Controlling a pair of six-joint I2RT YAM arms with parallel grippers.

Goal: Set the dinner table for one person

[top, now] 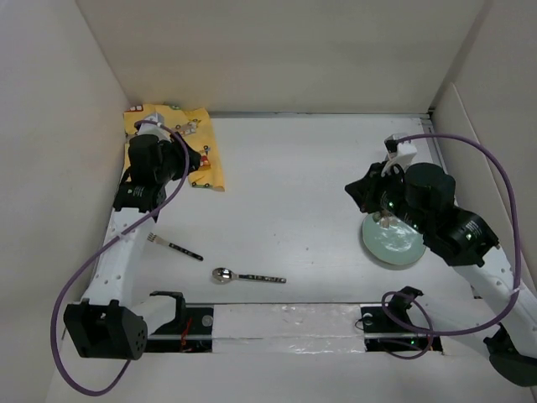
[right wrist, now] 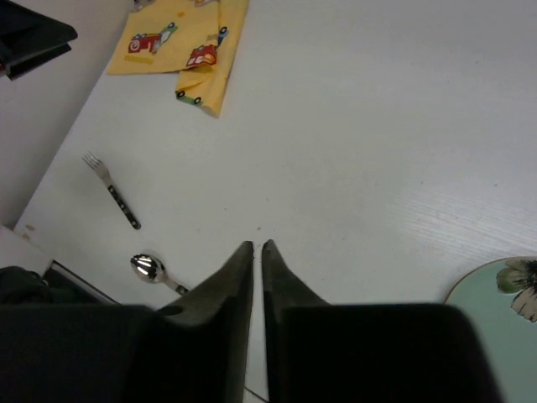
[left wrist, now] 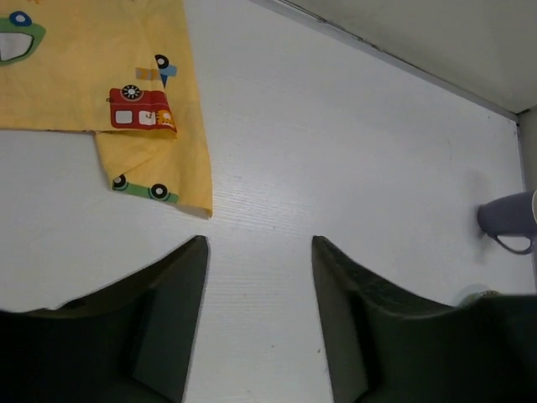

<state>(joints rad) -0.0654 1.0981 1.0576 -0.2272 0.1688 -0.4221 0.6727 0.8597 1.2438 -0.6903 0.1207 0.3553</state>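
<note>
Presently, item by item, with clock directions read on the top view.

1. Dinner table (top: 294,185): white work surface carrying every item below.
2. Placemat (top: 210,134): yellow, car print, at ten o'clock by the far wall; rumpled, with one corner folded over.
3. Left gripper (left wrist: 258,243): claw wide, holding nothing, hovering over bare table with the placemat's corner at eleven o'clock of the fingers in the left wrist view.
4. Right gripper (right wrist: 257,248): claw narrow, tips almost meeting, holding nothing, above the table just beside the plate.
5. Plate (top: 390,243): pale green, at four o'clock; nothing on it but a printed flower.
6. Mug (left wrist: 508,220): lavender, at the edge of the left wrist view; its inside cannot be seen.
7. Fork (top: 174,246) at eight o'clock; spoon (top: 247,276) at seven, apart from each other.

Handling note, as judgement: the placemat likely goes first. Pinch one layer at the loose corner and draw it low toward six o'clock so the fold opens flat.
</note>
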